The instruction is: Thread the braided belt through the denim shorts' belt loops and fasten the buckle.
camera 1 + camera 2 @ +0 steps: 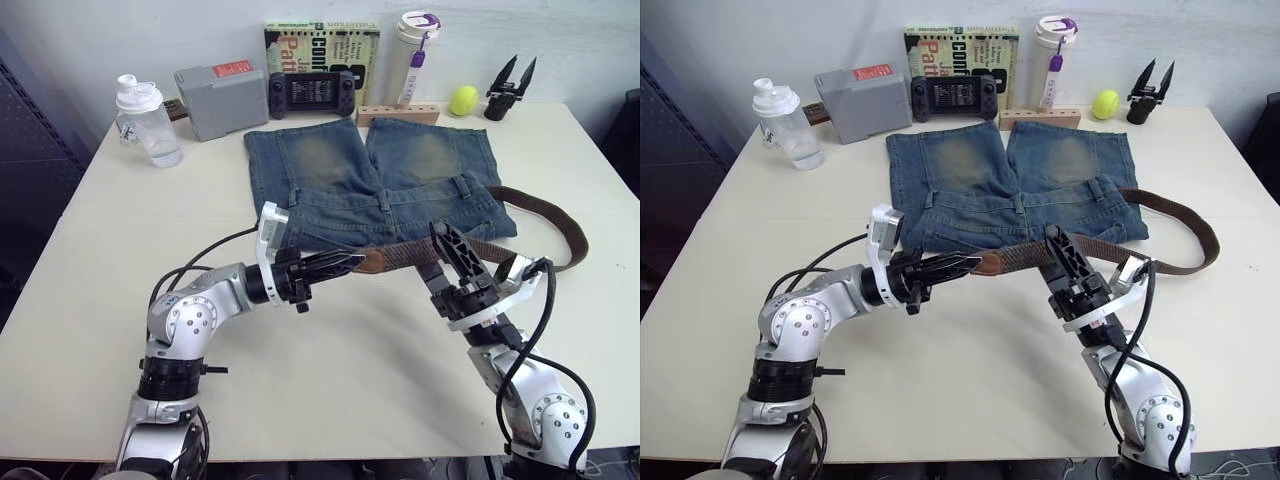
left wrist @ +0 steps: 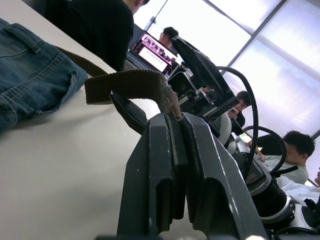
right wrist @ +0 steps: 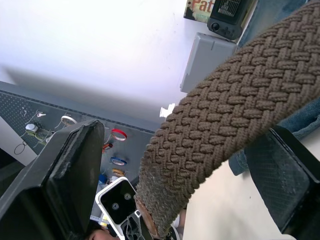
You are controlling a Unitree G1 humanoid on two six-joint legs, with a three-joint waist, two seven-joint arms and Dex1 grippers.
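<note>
White table, one denim shorts, one braided belt

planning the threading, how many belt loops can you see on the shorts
2 clear ones on the denim shorts waistband: a belt loop at the centre seam and another toward the robot's right. More may be hidden where the braided belt and grippers cover the waistband.

brown braided belt, faded blue denim shorts

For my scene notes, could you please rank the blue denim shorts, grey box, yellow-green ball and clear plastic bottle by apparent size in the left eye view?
Largest to smallest:
1. blue denim shorts
2. grey box
3. clear plastic bottle, though nearly matching the box
4. yellow-green ball
</note>
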